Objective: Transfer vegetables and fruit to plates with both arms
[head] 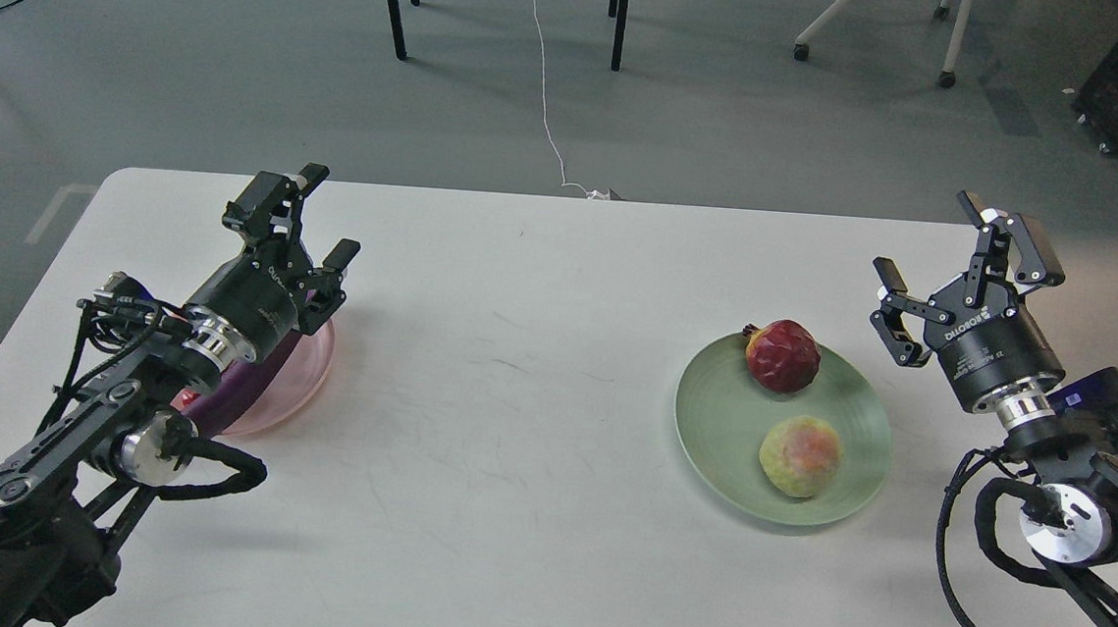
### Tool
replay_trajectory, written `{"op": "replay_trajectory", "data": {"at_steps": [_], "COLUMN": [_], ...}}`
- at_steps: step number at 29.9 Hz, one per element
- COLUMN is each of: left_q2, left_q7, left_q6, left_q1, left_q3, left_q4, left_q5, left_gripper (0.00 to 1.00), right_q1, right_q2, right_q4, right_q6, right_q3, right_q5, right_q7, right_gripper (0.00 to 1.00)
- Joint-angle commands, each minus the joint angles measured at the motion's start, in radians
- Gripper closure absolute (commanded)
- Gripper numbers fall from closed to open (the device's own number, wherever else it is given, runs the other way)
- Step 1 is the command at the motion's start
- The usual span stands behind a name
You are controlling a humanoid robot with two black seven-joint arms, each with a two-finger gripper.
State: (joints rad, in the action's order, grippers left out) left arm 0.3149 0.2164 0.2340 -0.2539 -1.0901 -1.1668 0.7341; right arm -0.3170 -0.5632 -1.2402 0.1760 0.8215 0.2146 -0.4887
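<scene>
The pale green plate (719,413) on the right holds the dark red pomegranate (782,355) at its far side and the yellow-green fruit with a pink blush (799,455) at its near side. The pink plate (303,389) on the left is mostly behind my left arm. A strip of the purple eggplant (244,392) shows on it under the wrist. Only a red sliver of the chili pepper (185,396) shows. My left gripper (302,218) is open and empty above the pink plate's far edge. My right gripper (952,251) is open and empty, raised to the right of the green plate.
The white table (509,467) spans the view, with its far edge (547,198) about a third of the way down. Beyond it are black table legs (394,2), a white cable (544,76) on the floor and chair legs with casters (874,31).
</scene>
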Motion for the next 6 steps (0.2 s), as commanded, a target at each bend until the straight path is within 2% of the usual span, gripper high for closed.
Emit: {"op": "replay_trajectory", "data": {"at_steps": [1, 6], "left_q2": [-0.004, -0.004], "left_q7": [-0.009, -0.006], "left_q6": [0.018, 0.016], "left_q1": [0.012, 0.012], "left_q3": [0.001, 0.002], "left_q4": [0.002, 0.002], "left_q5": [0.004, 0.004], "left_gripper": [0.02, 0.02], "right_q1": [0.003, 0.003], "right_q2": [0.009, 0.008], "right_q4": [0.001, -0.002], "right_q6": [0.0, -0.001], "right_q3": [-0.015, -0.015], "right_q5": [0.057, 0.101], "right_q7": [0.0, 0.0], "right_gripper": [0.01, 0.01]}}
